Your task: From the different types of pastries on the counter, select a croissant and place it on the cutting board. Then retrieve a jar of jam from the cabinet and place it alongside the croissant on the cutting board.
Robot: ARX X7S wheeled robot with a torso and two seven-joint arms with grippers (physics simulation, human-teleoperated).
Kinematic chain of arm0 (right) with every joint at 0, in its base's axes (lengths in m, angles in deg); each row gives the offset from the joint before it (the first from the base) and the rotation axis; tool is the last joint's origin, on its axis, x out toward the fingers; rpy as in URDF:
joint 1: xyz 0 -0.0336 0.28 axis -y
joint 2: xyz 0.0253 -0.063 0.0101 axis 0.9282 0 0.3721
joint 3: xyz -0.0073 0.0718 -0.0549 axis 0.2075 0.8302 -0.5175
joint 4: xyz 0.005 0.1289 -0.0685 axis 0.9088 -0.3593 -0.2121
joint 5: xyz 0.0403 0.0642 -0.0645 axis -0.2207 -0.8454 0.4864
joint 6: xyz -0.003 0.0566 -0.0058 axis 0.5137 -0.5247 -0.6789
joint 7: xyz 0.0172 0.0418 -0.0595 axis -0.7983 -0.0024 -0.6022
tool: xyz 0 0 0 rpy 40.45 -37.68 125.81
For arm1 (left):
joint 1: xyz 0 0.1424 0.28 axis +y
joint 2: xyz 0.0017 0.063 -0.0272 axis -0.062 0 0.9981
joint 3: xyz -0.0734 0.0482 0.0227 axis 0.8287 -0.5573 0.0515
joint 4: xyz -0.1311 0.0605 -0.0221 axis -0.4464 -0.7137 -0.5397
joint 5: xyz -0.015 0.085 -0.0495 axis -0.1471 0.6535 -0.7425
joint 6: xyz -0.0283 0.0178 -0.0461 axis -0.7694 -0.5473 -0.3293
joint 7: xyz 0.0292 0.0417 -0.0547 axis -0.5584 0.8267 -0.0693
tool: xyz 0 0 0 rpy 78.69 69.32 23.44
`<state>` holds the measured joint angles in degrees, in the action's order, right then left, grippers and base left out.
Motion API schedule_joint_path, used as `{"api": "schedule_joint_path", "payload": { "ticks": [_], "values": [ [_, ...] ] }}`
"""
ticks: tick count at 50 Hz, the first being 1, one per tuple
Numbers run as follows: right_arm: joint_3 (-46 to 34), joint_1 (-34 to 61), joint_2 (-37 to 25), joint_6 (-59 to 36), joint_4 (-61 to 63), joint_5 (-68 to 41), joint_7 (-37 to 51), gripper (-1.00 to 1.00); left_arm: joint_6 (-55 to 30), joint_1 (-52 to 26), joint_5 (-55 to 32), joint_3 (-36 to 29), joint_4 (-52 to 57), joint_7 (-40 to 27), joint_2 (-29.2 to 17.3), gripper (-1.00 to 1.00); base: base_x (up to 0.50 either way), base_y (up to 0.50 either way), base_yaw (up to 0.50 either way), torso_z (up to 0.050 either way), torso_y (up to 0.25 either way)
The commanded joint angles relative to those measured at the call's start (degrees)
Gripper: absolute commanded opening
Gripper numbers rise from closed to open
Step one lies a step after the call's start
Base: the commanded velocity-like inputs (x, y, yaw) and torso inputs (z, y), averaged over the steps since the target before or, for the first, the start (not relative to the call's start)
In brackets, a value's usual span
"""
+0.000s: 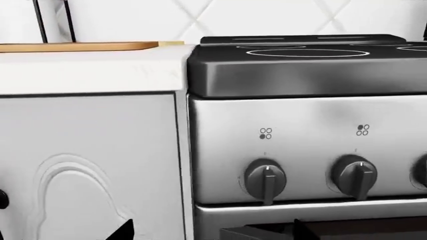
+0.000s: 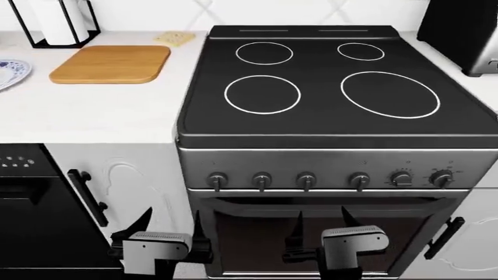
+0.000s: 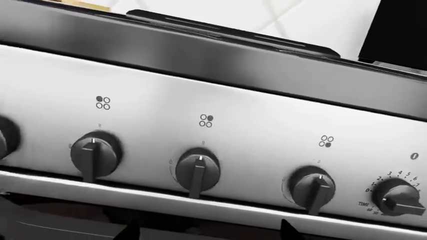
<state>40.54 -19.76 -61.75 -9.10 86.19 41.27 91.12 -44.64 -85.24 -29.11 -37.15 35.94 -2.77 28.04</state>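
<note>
step: croissant not yet found | board bare at 10 o'clock | left gripper apart, right gripper apart, nothing held | next: croissant to be located

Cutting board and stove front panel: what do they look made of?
Cutting board: apparently wood, matte light brown with faint grain and rounded corners. Stove front panel: looks like brushed stainless steel, grey with soft streaky reflections behind the dark knobs.

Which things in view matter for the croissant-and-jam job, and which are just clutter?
Job:
cutting board, empty
counter
left end effector and right end effector, both open and empty
No croissant or jam jar in view.

Clutter:
stove
piece of cheese, behind the board
patterned plate
paper towel holder
</note>
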Motion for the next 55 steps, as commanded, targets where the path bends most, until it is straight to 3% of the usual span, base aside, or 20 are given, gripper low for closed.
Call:
{"api": "schedule_joint_path", "payload": {
  "ticks": [1, 35, 55],
  "values": [
    [-0.98, -0.52, -0.87, -0.13, 0.53, 0.12, 1.09, 1.00, -0.02, -0.09, -0.53, -0.65, 0.01, -1.08, -0.67, 1.00, 0.00, 0.50, 0.00, 0.000, 0.000],
    [-3.57, 1.30, -1.70, -0.18, -1.24, -0.77, 2.96, 1.00, -0.70, -0.16, -2.51, -2.08, 0.79, -2.73, -2.17, 1.00, 0.00, 0.50, 0.00, 0.000, 0.000],
    [-4.64, 1.36, -2.52, -0.71, -0.55, -1.11, 3.83, 1.00, 0.81, -0.01, -3.78, -2.71, 0.87, -3.06, -2.97, 1.00, 0.00, 0.50, 0.00, 0.048, 0.000]
  ]
}}
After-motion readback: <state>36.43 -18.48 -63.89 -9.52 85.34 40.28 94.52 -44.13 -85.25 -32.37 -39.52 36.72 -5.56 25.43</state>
